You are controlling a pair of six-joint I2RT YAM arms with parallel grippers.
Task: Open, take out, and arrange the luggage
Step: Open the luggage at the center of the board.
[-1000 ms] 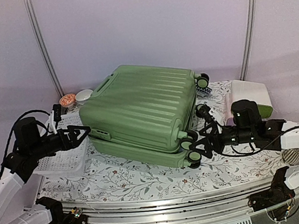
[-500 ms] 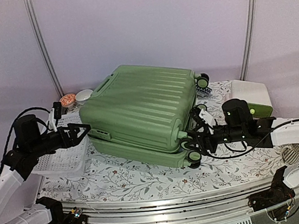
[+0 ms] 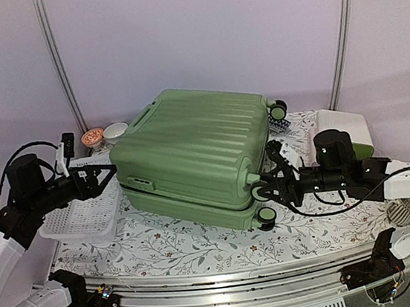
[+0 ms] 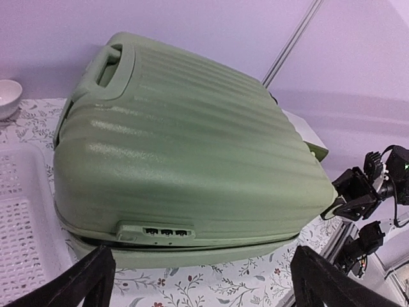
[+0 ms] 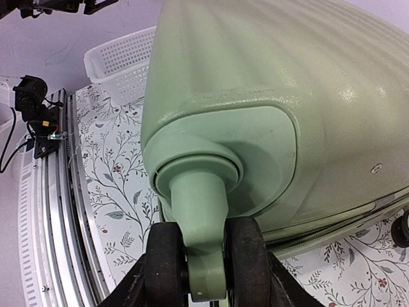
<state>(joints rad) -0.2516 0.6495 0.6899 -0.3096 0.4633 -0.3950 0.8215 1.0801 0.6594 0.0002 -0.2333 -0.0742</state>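
The light-green ribbed luggage [image 3: 189,148] lies flat in the middle of the table, its handle at the far left corner. A dark slit shows along the seam under the combination lock [image 4: 155,231]. My left gripper [image 3: 103,177] hovers open just off the luggage's left side, both fingers wide apart with nothing between them. My right gripper [image 3: 267,188] is at the near right corner, its fingers pressed against the outer sides of the black twin wheel [image 5: 246,256] on its green stem [image 5: 199,211]. A second wheel [image 3: 266,214] rests on the cloth below.
A white perforated basket [image 3: 84,206] stands under my left arm. Two small bowls [image 3: 105,133] sit at the back left. A white-green box [image 3: 345,132] is behind my right arm, and a striped cup near the right edge. A metal rail [image 3: 220,279] runs along the front.
My right gripper closed against the luggage's corner wheel. My left arm drew back to the left, its gripper staying open.
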